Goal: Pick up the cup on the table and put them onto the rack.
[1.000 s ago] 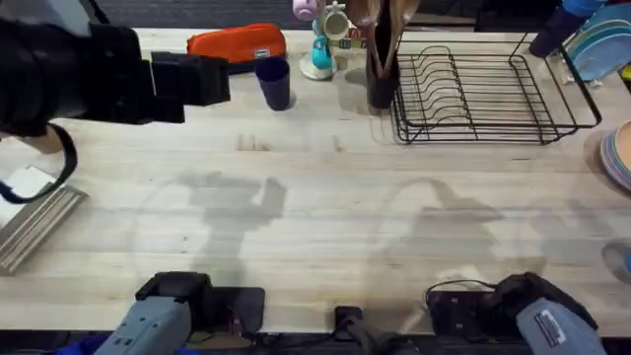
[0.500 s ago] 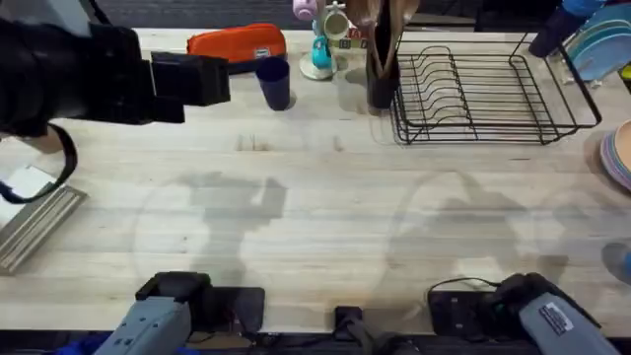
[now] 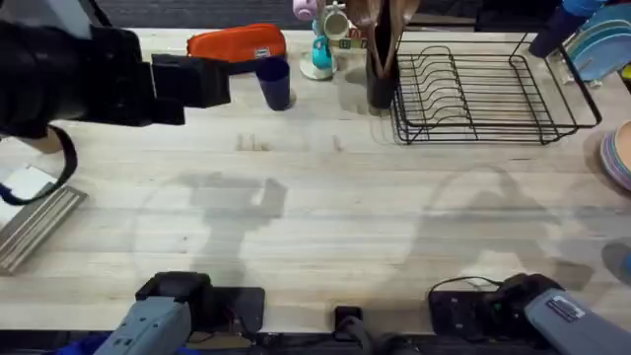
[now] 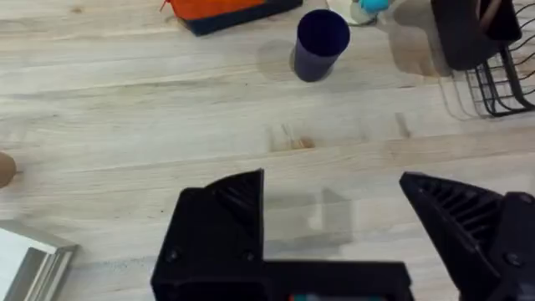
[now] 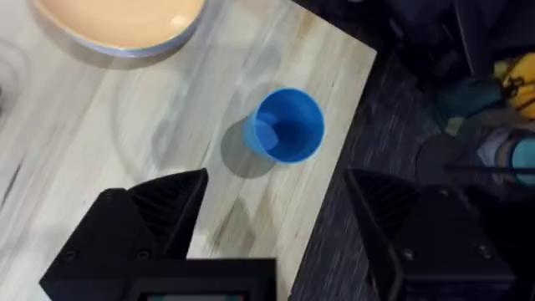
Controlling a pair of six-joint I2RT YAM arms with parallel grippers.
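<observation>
A navy cup (image 3: 274,82) stands upright near the table's far edge, left of the black wire rack (image 3: 488,94). My left gripper (image 3: 202,81) hovers high just left of that cup. In the left wrist view the left gripper (image 4: 334,209) is open with nothing between its fingers, and the navy cup (image 4: 321,44) sits well ahead of it. In the right wrist view my right gripper (image 5: 276,209) is open above a lighter blue cup (image 5: 286,125), which stands upright close to the table's edge.
An orange pouch (image 3: 237,41) lies behind the navy cup. A dark utensil holder (image 3: 383,69) and small mugs (image 3: 320,39) stand by the rack's left end. Plates (image 3: 619,153) sit at the right edge and a peach plate (image 5: 121,21) lies near the blue cup.
The right arm and its shadow on the table have shifted to the right. The left arm and the navy cup have not moved.
</observation>
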